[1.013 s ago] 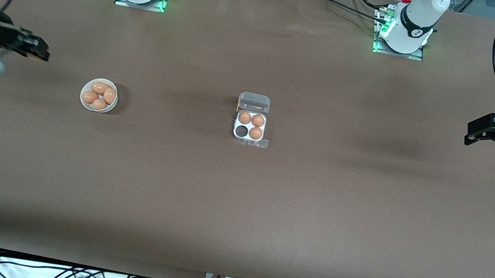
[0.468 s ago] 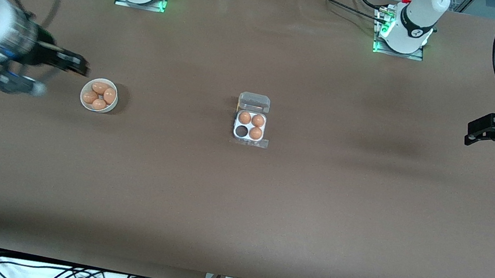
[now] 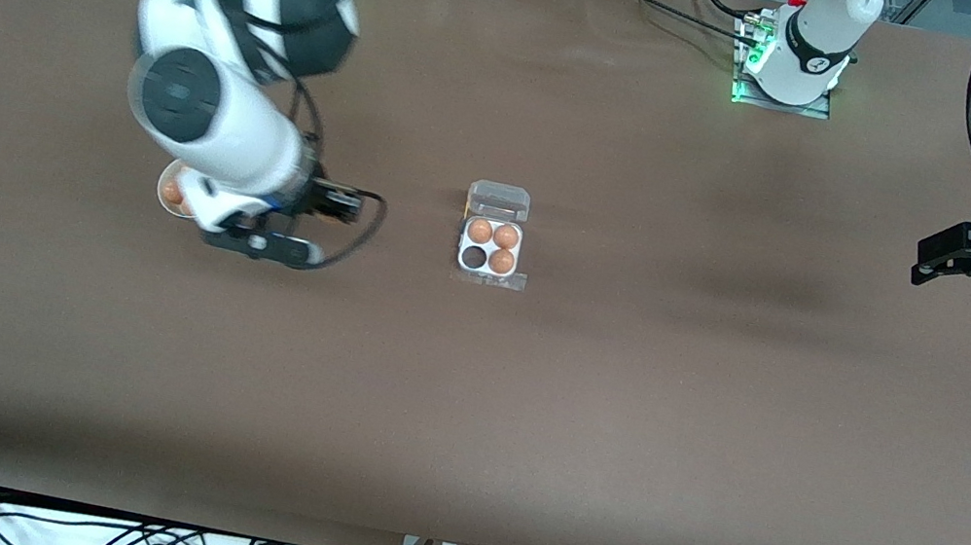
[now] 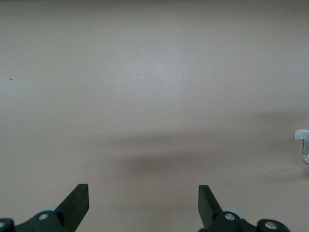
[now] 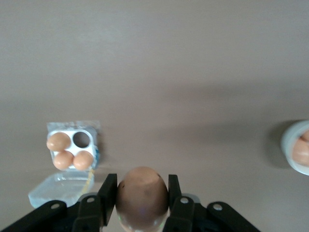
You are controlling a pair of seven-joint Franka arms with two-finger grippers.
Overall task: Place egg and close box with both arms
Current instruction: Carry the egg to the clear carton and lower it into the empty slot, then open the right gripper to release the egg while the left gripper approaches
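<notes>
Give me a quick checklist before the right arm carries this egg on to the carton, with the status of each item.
1. Egg held between the right gripper fingers: ok.
2. One cell free in the box, the one nearer the front camera toward the right arm's end: ok.
3. Lid open: ok.
4. Bare table between gripper and box: ok.
5. Left gripper open, waiting at its end of the table: ok.
6. Grip firmness: cannot tell.
</notes>
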